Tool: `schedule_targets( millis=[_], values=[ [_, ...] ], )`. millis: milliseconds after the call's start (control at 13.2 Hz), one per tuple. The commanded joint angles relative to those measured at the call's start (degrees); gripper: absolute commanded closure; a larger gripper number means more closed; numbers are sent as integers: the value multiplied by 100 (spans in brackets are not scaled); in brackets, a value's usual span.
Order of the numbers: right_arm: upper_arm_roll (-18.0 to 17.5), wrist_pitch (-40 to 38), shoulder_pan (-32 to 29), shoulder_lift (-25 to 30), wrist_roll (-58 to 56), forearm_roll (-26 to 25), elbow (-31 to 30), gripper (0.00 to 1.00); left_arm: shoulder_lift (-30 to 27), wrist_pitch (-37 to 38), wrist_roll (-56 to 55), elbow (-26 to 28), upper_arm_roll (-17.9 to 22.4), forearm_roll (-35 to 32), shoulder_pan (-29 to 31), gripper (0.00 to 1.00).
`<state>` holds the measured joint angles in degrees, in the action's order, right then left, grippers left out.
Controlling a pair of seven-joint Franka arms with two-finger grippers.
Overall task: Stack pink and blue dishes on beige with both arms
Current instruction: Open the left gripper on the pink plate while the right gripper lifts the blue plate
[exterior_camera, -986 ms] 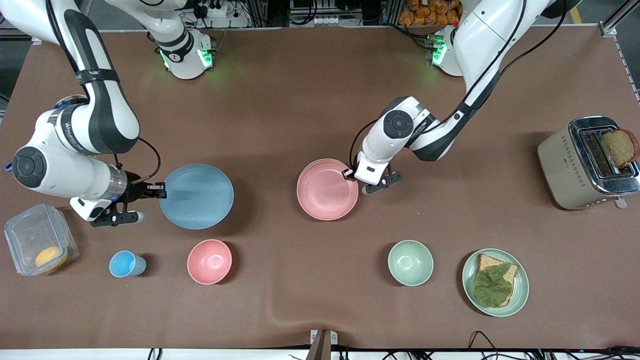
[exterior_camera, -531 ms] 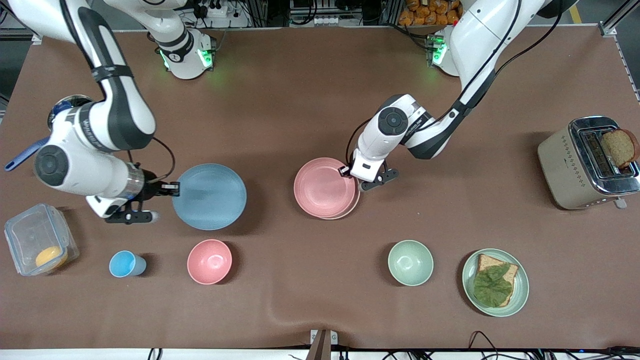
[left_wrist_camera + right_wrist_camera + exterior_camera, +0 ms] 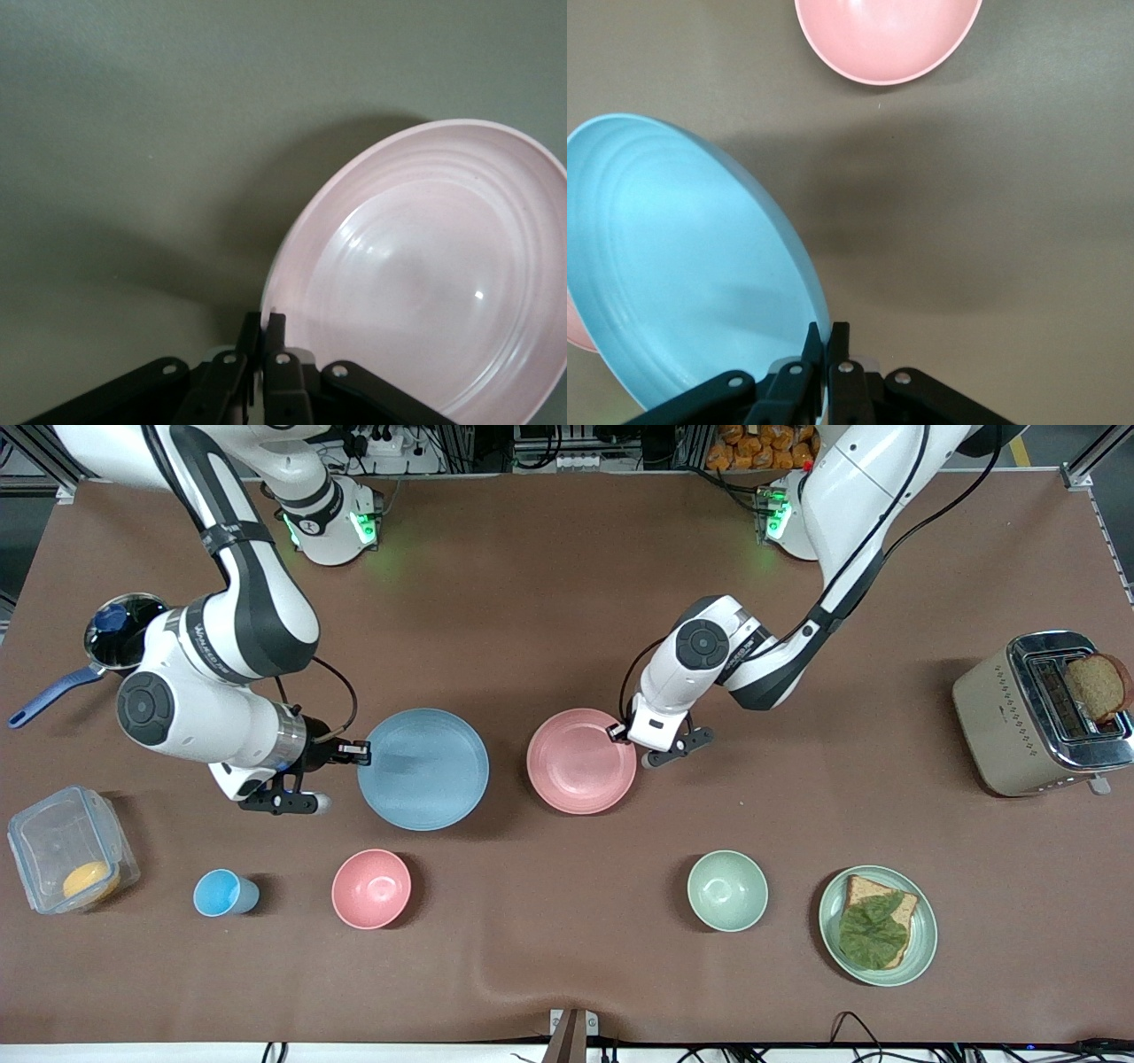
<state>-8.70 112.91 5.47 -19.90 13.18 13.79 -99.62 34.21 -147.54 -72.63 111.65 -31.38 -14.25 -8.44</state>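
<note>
The light blue plate (image 3: 423,769) hangs tilted a little above the table, and my right gripper (image 3: 359,753) is shut on its rim at the right arm's end. In the right wrist view the blue plate (image 3: 682,266) fills one side, with the right gripper (image 3: 830,332) pinching its edge. The pale pink plate (image 3: 581,761) lies mid-table beside the blue one, a small gap between them. My left gripper (image 3: 617,732) is shut on its rim, and the left wrist view shows the pink plate (image 3: 425,274) clamped by that gripper (image 3: 266,323). The beige plate does not show; the pink plate covers that spot.
Nearer the front camera stand a blue cup (image 3: 221,893), a pink bowl (image 3: 371,888), a green bowl (image 3: 727,890) and a green plate (image 3: 833,895) with bread and a leaf. A toaster (image 3: 1036,713) is at the left arm's end; a clear box (image 3: 66,859) and a pan (image 3: 120,642) at the other.
The right arm has carried the blue plate toward the pink plate. The left gripper shifted the pink plate slightly, and the beige rim that peeked out under it is now covered.
</note>
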Motion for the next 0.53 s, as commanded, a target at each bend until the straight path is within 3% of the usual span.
schedule_targets(
  millis=[0,76,152,228,455],
  values=[
    [8,-41,24,-41,149,159,110,100,-108,121,-208,-12,61,-192,-8,97],
    [8,-24,111,-49,297,150,110,100,-107,121,-226,-29,61,-192,-8,65],
    [17,11,173,-58,342,142,110,100,-107,121,-269,-38,61,-183,-17,11],
    [17,3,174,-58,352,142,110,100,-134,121,-391,-47,61,-183,-17,0],
    [17,3,138,-58,352,142,110,100,-632,565,-410,-99,61,-183,9,0]
  ],
)
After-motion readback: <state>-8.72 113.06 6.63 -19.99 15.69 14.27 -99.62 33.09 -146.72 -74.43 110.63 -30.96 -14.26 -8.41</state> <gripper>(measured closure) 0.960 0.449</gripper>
